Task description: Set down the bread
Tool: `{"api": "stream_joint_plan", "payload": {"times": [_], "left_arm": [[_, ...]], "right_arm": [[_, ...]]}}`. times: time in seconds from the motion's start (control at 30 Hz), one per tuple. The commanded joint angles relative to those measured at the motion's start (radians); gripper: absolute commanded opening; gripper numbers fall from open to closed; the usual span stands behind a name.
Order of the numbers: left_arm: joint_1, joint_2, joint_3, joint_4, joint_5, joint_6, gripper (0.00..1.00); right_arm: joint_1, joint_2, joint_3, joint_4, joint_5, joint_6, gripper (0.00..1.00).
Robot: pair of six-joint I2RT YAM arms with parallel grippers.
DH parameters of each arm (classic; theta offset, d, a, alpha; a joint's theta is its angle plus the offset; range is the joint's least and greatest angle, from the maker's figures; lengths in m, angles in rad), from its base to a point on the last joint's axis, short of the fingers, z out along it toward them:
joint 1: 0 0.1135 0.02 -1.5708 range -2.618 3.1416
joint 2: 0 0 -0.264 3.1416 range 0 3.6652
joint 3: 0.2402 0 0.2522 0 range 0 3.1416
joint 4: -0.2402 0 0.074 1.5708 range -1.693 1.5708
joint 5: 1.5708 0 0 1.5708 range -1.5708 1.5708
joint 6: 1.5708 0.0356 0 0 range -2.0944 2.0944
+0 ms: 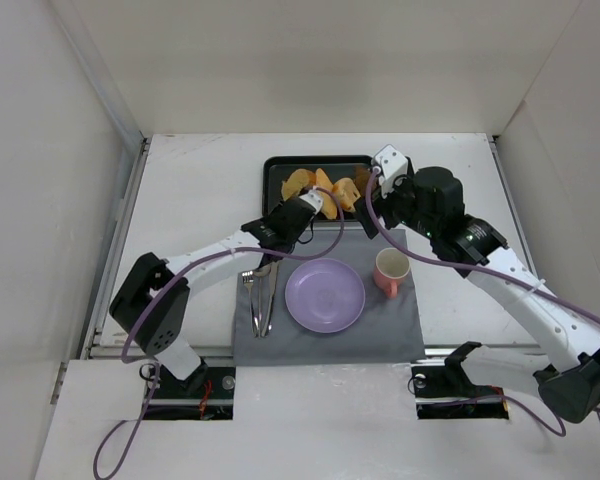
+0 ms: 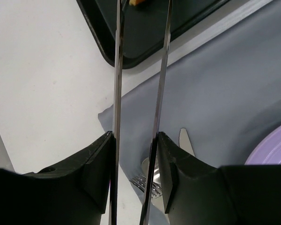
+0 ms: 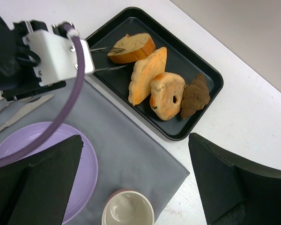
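Left pincer [image 3: 123, 58]: closed on a pair of thin metal tongs, their arms parted by a narrow gap. I cannot tell whether the tips touch the bread.
Bread [image 3: 132, 47]: lies flat in the black tray [image 3: 210, 77], with its near end at the tongs' tips.
Right pincer [image 3: 136, 185]: its black fingers are spread wide and it is empty. It hangs over the grey cloth [image 3: 131, 140], well apart from the bread.
Other pieces: beyond the bread from the left pincer lie a long golden piece [image 3: 147, 75], a ring-shaped bun [image 3: 167, 93] and a dark lump [image 3: 195, 96].
Cup [image 3: 128, 211]: between the right pincer's fingers, below them.
Purple plate [image 3: 86, 171]: partly hidden under one right-pincer finger.
Table [image 3: 253, 122]: white, carrying the tray and cloth.
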Motion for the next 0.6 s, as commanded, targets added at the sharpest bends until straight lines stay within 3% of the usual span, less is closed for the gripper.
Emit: {"api": "stream_joint_plan", "payload": {"times": [0.0,0.27,0.37,0.57], "left_arm": [[-0.003,0.016,0.045,0.030,-0.016,0.016,0.36],[-0.003,0.057,0.065,0.030,-0.062,0.016,0.36],[-0.003,0.057,0.065,0.030,-0.094,0.007,0.27],[-0.003,0.048,0.047,0.050,-0.116,-0.013,0.19]], "right_arm": [[0.009,-0.032,0.003,0.052,0.016,-0.005,1.00],[0.009,-0.032,0.003,0.052,0.016,-0.005,1.00],[0.009,-0.041,0.003,0.052,0.016,-0.005,1.00],[0.009,-0.041,0.003,0.052,0.016,-0.005,1.00]]}}
